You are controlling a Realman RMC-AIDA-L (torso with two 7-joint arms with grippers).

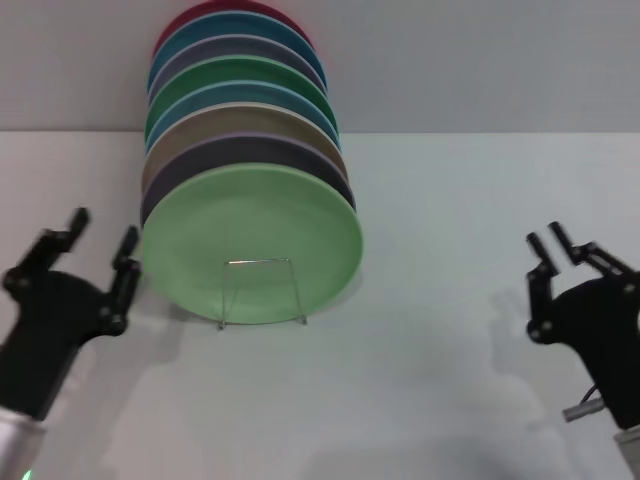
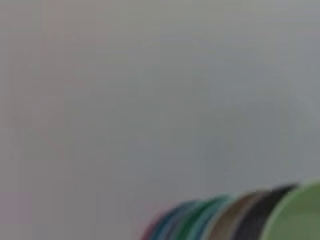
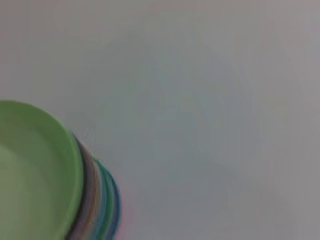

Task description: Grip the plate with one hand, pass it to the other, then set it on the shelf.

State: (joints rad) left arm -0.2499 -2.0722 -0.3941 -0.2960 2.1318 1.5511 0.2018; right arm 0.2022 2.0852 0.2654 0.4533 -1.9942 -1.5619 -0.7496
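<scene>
No brand, label or writing could be read on any item.

Surface and room: a plain white table, meeting a pale grey wall behind the plates; soft shadows fell on the table in front of the shelf.

Left gripper: black, positioned to the left of the shelf and just beside the plate's left rim, not touching it. Its fingers stood slightly apart and held nothing (one finger was blurred). Its wrist view showed only the pale background and the edges of the row of plates, with the plate at the near end.

Shelf: thin silver wire rack, its small rectangular loop standing in front of the plate's lower face, two legs on the table.

Plate: light pastel green, round, standing on edge in the shelf as the frontmost of the row, face toward the camera. Behind it stood the other plates in dark purple, tan, blue, emerald green, lavender-grey, teal and red, overlapping toward the wall. The right wrist view showed the plate with the coloured rims behind it.

Right gripper: black, well to the right of the shelf, above the table, fingers slightly apart and empty.
</scene>
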